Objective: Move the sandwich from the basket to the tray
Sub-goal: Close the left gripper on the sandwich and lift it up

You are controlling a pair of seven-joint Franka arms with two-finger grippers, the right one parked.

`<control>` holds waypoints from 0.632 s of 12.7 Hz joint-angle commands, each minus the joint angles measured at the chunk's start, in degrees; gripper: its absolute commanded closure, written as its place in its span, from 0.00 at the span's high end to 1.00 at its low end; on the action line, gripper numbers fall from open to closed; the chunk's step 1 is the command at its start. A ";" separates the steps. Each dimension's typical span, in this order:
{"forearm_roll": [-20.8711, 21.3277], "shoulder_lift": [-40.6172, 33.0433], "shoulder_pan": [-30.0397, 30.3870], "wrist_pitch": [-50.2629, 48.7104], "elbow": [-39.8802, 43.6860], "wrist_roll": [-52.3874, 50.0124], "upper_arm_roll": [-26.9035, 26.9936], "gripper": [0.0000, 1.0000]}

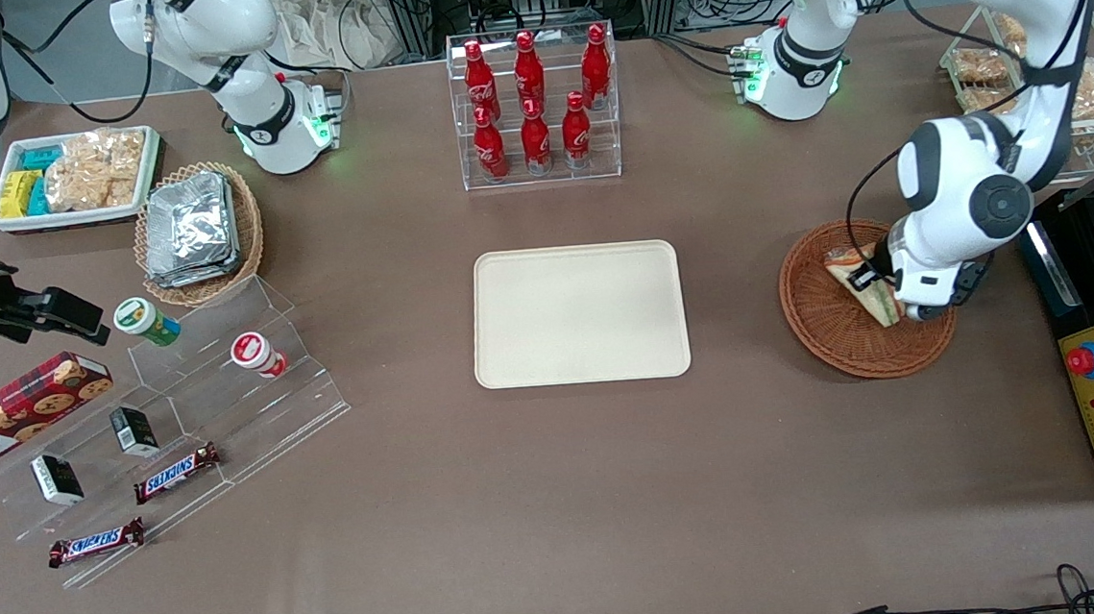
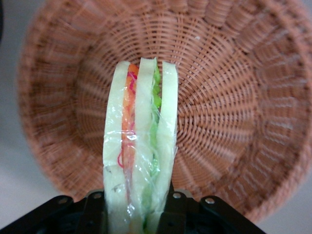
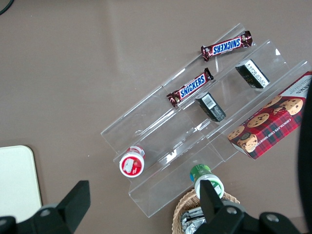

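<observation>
gripper (image 2: 138, 207) clamping unlabelled sandwich (image 2: 139, 146)

Sandwich (image 2: 139, 146) in the basket (image 1: 813, 317) — gripper (image 2: 139, 207) clamping it — tray (image 1: 582, 372) beside.

A clear stepped stand (image 3: 195, 122) sits on the brown table (image 3: 73, 73), w/ two Snickers bars (image 3: 227, 46), two small black boxes (image 3: 210, 107), a red-lidded cup (image 3: 132, 163) and a green-lidded cup (image 3: 207, 183) on it. A cookie box (image 3: 273, 122) lies beside the stand. A corner of the tray (image 3: 17, 180) shows, plus a wicker basket (image 3: 187, 214) w/ foil packets next to the green-lidded cup.
</observation>
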 commanded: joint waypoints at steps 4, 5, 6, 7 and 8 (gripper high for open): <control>0.67 -5.46 -0.22 -41.78 31.83 11.90 -0.39 0.00; 0.59 -5.19 -0.40 -46.29 36.95 14.63 -0.39 0.00; 0.67 -5.10 -1.18 -48.95 40.65 16.31 -0.47 0.00; 0.59 -5.10 -2.41 -50.10 43.04 16.58 -0.65 0.00; 0.32 -5.10 -3.64 -50.20 44.11 15.98 -2.04 0.00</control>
